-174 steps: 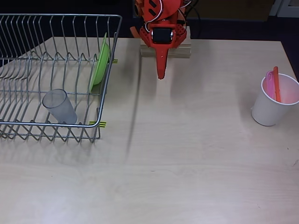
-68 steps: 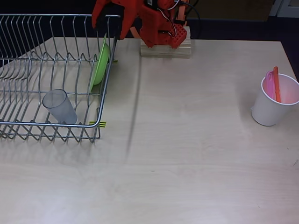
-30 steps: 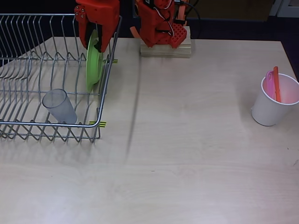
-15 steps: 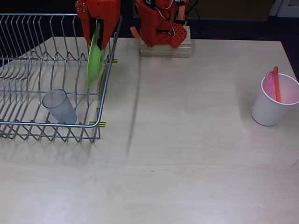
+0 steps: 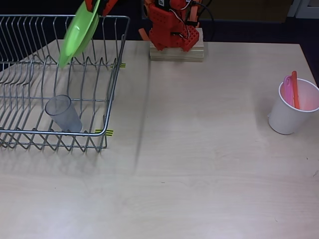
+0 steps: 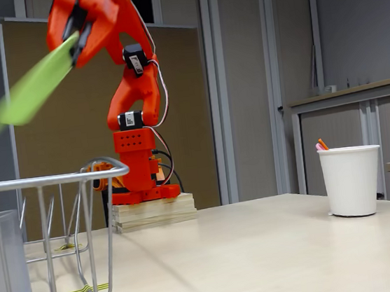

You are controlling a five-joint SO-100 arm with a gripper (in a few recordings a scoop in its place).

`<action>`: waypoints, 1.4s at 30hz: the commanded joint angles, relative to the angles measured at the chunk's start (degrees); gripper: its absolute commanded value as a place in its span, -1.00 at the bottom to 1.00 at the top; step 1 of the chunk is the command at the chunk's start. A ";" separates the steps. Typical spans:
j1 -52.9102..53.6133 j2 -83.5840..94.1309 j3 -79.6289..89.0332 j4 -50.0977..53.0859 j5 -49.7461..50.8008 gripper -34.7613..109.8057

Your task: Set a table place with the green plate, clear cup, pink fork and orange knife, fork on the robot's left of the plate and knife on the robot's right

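Overhead view: green plate (image 5: 78,32) at upper left of frame, tilted, above the wire dish rack (image 5: 107,117), its top edge pinched in the claw (image 5: 95,6), which is mostly cut off by the top edge of the frame. Plate appears clear of the rack wires. Clear cup (image 5: 63,113) lies tilted inside the rack, lower left part of it, well below the plate. Robot base (image 5: 172,27) sits on a wooden block (image 5: 177,52) at top centre, at the far edge of the pale worktop (image 5: 199,159). White cup (image 5: 291,112) at right edge of frame holds the pink fork (image 5: 287,84) and the orange knife (image 5: 295,89), both standing up, side by side, knife to the right of the fork.

Fixed view: arm (image 6: 131,83) folded high, claw (image 6: 78,36) at upper left of frame closed on the rim of the green plate (image 6: 30,91). Plate is motion-blurred, slanting down to the left, well above the rack's top rail (image 6: 51,180). Clear cup (image 6: 4,263) at left edge, inside the rack. White cup (image 6: 352,181) at right on the worktop (image 6: 264,258); the tips of the fork (image 6: 318,147) and knife (image 6: 322,144) just show over its rim.
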 commanded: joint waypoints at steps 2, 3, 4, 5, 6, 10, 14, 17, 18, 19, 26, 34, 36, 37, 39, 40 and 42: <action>-6.50 0.97 -5.10 1.14 -0.62 -0.52; -8.53 0.88 -5.19 0.53 -0.35 -0.52; -10.72 0.79 -4.83 -0.35 0.18 -0.52; -13.01 0.62 -4.31 -1.23 1.05 -0.52; -15.29 0.44 -3.34 -2.11 2.20 -0.52; -24.61 -0.62 3.25 -7.21 8.70 -0.52; -31.46 -2.90 9.23 -10.02 17.93 -0.52; -35.77 -5.01 13.45 -11.87 25.05 -0.52; -37.00 -5.71 14.94 -12.30 27.51 -0.52; -38.06 -6.33 16.44 -12.57 30.06 -0.52; -42.01 -8.96 31.38 -23.03 40.69 -0.52; -44.56 -16.17 36.91 -33.05 45.26 -0.52; -45.97 -18.98 37.44 -36.83 46.76 -0.52; -46.85 -20.74 37.44 -38.85 47.64 -0.52; -48.96 -25.14 37.00 -42.98 49.83 -0.52; -50.19 -27.51 36.47 -44.91 51.06 -0.52; -52.65 -32.34 35.51 -48.34 54.40 -0.52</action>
